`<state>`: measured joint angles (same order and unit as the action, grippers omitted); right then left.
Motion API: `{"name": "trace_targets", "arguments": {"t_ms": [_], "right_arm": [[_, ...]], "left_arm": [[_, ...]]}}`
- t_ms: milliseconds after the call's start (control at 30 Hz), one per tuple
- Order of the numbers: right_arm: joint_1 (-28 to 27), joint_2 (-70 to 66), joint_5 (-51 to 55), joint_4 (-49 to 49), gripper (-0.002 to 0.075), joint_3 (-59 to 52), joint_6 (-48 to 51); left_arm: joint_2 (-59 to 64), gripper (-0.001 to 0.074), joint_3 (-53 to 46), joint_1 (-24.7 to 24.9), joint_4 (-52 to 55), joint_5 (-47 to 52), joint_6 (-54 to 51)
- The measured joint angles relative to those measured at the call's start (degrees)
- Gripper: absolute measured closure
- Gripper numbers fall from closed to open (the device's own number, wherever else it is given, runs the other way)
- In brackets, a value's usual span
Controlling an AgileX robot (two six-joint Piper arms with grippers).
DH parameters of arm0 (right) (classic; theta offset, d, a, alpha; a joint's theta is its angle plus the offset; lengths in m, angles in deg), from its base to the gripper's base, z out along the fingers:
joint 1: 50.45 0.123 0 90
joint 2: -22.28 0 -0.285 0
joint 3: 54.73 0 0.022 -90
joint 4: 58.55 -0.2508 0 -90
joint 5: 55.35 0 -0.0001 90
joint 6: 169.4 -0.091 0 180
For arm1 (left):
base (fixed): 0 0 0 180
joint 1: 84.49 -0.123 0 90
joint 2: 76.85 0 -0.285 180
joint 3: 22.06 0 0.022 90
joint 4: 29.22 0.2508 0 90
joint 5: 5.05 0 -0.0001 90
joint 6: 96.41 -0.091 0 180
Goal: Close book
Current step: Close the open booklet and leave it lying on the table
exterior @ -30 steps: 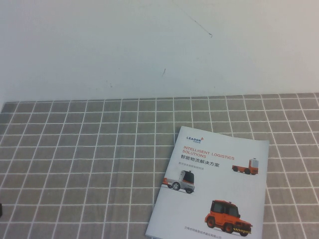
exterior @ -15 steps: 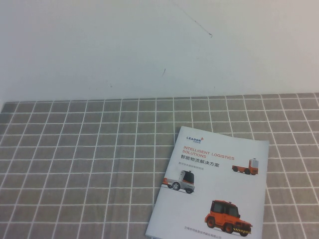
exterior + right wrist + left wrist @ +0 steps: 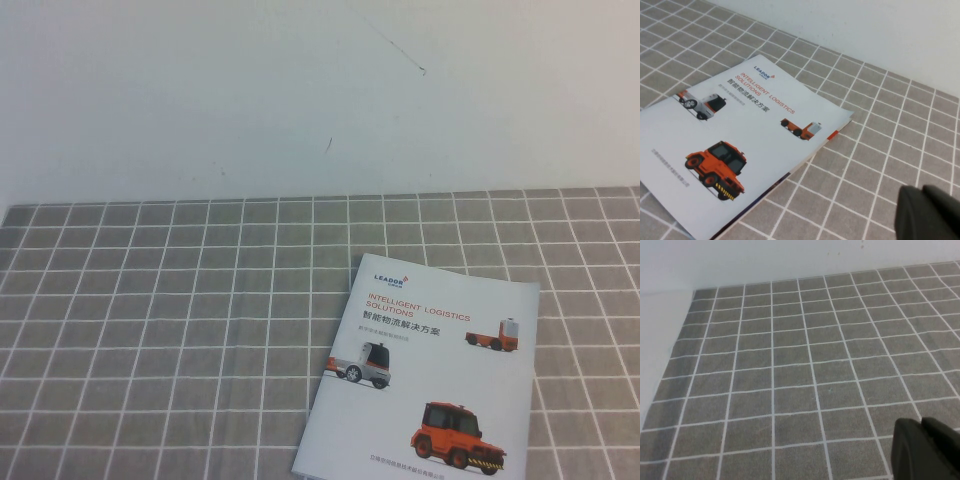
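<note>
Grey checked tablecloth (image 3: 150,300), white wall (image 3: 200,100)

Only the very ends of the robot show. The left gripper (image 3: 923,452) hangs low over the grey-checked surface (image 3: 790,365) at the edge of its wrist view. It is a matt black, rounded mass of smooth plastic, its jaws two lobes meeting along a thin, faintly lighter seam. The right gripper (image 3: 926,212), likewise over the surface, looks the same: matt black, soft-edged, jaws pressed together along a fine seam.
</note>
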<state>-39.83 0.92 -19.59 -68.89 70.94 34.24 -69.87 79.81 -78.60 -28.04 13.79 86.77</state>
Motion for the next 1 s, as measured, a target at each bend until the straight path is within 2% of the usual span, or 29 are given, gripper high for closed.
{"name": "trace_targets", "arguments": {"t_ms": [1000], "right_arm": [[0.0,0.0,0.0,0.0,0.0729,0.0,0.0]], "left_arm": [[0.0,0.0739,0.0,0.0,-0.6,0.11,1.27]]}}
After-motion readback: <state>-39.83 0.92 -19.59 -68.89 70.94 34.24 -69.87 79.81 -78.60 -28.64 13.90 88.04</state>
